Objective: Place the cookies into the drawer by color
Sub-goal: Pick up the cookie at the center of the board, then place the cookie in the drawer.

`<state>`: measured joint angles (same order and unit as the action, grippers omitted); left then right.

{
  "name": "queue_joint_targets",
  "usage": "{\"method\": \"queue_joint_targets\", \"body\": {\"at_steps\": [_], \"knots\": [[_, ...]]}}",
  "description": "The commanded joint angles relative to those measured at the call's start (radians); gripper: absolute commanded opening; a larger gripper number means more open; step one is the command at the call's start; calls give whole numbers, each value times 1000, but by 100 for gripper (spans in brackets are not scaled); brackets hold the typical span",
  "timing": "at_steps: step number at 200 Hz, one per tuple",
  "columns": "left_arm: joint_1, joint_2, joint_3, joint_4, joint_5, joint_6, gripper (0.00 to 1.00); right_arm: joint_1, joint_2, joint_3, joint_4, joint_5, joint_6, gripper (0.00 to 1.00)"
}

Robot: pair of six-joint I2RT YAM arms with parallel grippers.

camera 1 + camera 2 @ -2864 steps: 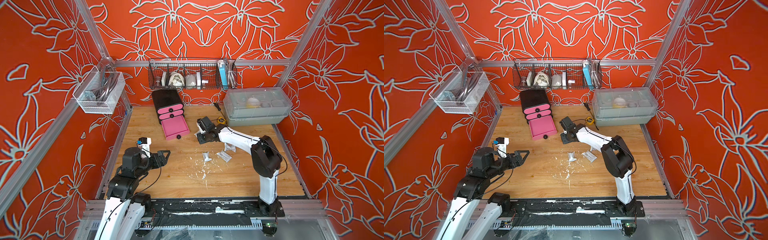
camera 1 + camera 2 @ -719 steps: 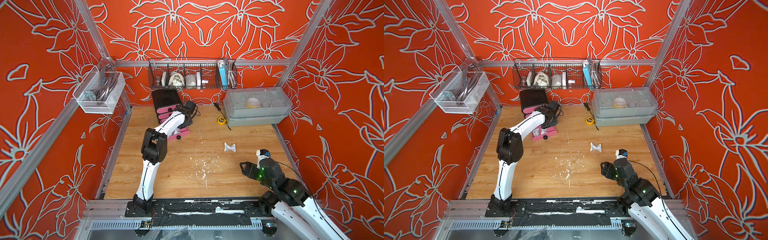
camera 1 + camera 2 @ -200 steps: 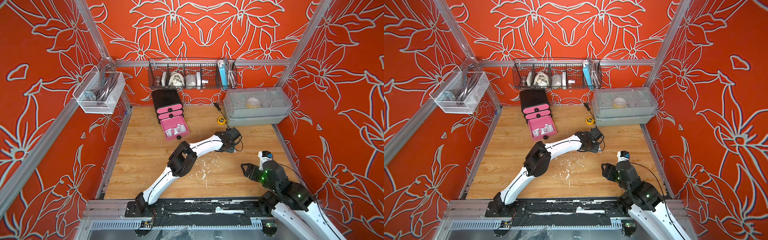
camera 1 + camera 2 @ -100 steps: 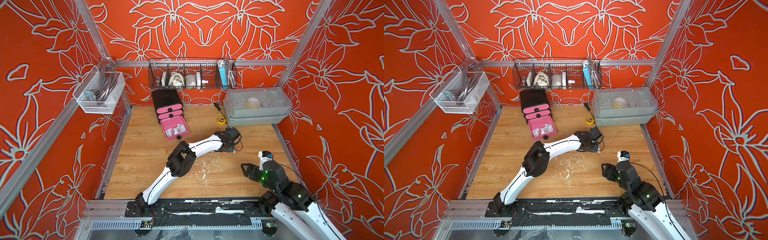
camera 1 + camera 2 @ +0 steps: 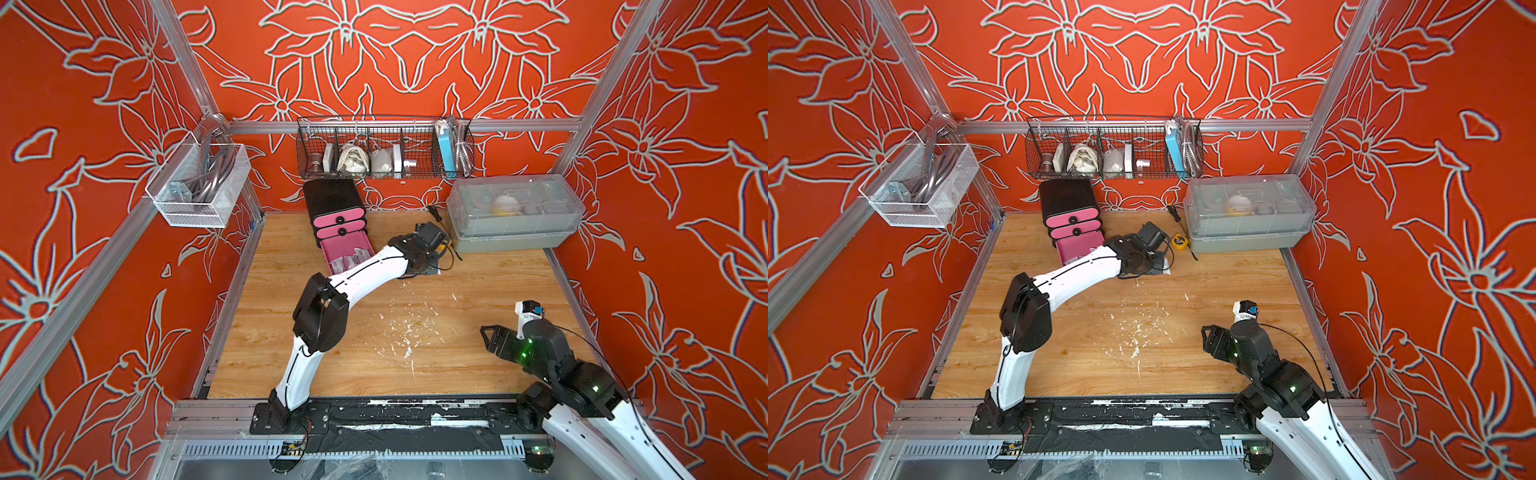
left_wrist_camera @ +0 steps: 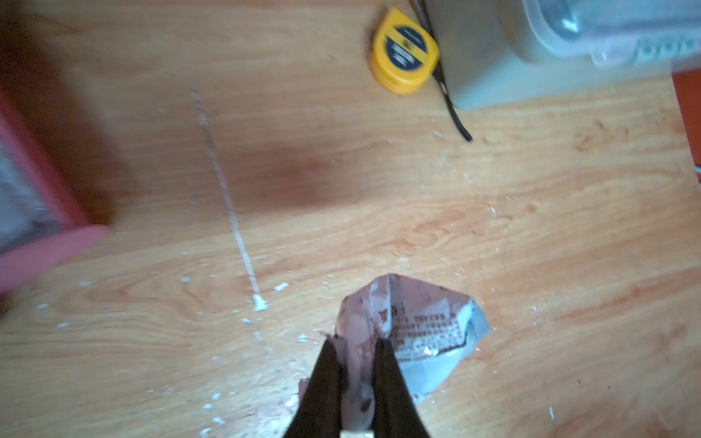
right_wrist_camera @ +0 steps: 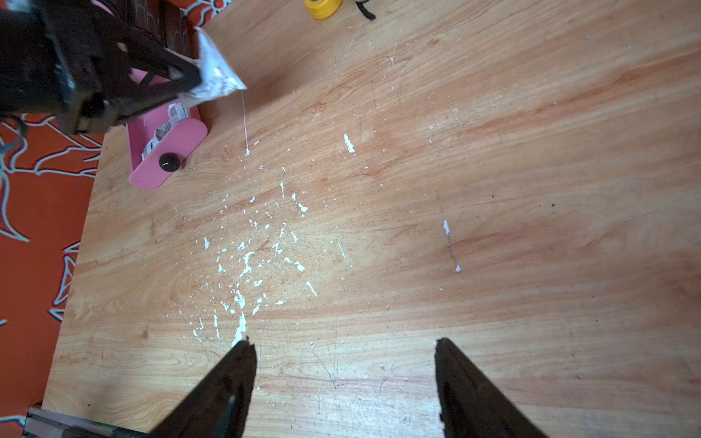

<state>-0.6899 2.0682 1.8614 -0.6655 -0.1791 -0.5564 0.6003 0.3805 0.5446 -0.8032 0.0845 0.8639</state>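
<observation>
1. Since a second ago, we find the left arm drawn back across the tabletop toward the drawer, with the cookie lifted clear.
2. The bottom tray stands pulled out and holds white-silver packets. We advise carrying the matching cookie over its middle and releasing low.
3. The left tool pinches the cookie's edge; the right tool is spread and empty.

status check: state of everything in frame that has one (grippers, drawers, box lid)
Left gripper: shut on the white-silver cookie packet
Right gripper: open, empty
Bottom drawer: pulled open, wrapped packets inside
Middle drawer: closed
Top drawer: closed
Grey box: lid on
</observation>
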Motion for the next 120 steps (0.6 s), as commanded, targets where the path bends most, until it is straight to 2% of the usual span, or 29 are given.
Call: {"method": "queue_joint_targets", "body": {"at_steps": [1,39,65,120], "knots": [[65,-78,-59,-10,-68,34,8,-1,34,9,51,-6,-4,78],[184,-143,-128,10,-160,46,9,-2,104,-13,173,-53,-32,78],[250,-152,-166,48,-184,45,9,3,122,-41,256,-66,-30,79],[308,-79,-198,158,-318,127,11,6,127,-56,257,-58,-36,81]]}}
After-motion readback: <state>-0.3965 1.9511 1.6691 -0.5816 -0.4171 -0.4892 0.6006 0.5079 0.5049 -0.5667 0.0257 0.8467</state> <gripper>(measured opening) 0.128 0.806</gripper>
